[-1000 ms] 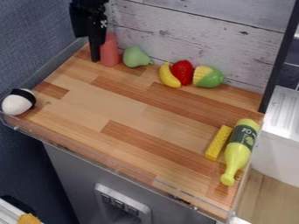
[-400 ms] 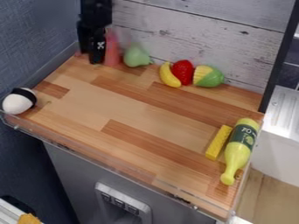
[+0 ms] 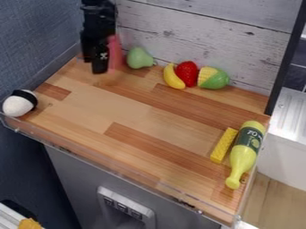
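Observation:
The black gripper (image 3: 92,65) hangs low over the back left corner of the counter, its two fingers apart and nothing visible between them. Just to its right stands a pink-red bottle (image 3: 113,53), its left side partly hidden by the gripper. Further right along the back wall lie a green pear (image 3: 139,58), a yellow banana (image 3: 172,77), a red strawberry (image 3: 186,74) and a yellow and green corn-like toy (image 3: 213,78). The banana, strawberry and corn-like toy are close together.
A yellow-green bottle (image 3: 245,153) lies beside a yellow block (image 3: 224,145) at the right of the wooden counter (image 3: 125,114). At the left edge sits a white ball with a black band (image 3: 18,104). A clear rim (image 3: 108,167) runs along the front.
The gripper has come down and to the right, closer to the front, and now covers part of the pink-red bottle's left side. The objects on the counter have stayed in place.

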You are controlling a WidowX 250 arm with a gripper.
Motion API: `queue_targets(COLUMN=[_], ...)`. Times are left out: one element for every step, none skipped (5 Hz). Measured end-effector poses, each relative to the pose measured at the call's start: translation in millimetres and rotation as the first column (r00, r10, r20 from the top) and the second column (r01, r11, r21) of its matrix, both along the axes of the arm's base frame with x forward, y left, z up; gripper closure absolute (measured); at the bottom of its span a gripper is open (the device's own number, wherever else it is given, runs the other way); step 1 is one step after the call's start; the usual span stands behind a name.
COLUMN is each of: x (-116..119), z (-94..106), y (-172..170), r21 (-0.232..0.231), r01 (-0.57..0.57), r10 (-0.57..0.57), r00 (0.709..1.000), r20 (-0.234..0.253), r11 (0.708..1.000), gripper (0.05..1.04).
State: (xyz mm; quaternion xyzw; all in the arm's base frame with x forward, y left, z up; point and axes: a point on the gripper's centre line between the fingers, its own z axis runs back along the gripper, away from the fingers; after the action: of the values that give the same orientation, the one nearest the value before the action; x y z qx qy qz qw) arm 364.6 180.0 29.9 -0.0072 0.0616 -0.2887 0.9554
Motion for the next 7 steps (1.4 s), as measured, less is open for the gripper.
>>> queue_targets(x=[0.4, 0.8, 1.7, 2.5, 2.4, 3.4, 4.8], z=[-1.0, -2.0, -1.6, -2.0, -1.6, -1.5, -1.8], y=[-0.6, -2.6, -3.7, -6.2, -4.9, -7.1, -11.0], r21=[0.003, 0.006, 0.009, 0.008, 0.011, 0.009, 0.007], r01=[-0.066, -0.128, -0.159, -0.150, -0.110, -0.053, -0.020], r10=[0.066, 0.128, 0.159, 0.149, 0.110, 0.053, 0.020], r00=[0.998, 0.992, 0.987, 0.989, 0.994, 0.999, 1.000], r20=[0.002, 0.002, 0.005, 0.003, 0.002, -0.001, -0.004], r11=[0.998, 0.992, 0.987, 0.989, 0.994, 0.999, 1.000], gripper=[0.085, 0.089, 0.086, 0.085, 0.085, 0.085, 0.085])
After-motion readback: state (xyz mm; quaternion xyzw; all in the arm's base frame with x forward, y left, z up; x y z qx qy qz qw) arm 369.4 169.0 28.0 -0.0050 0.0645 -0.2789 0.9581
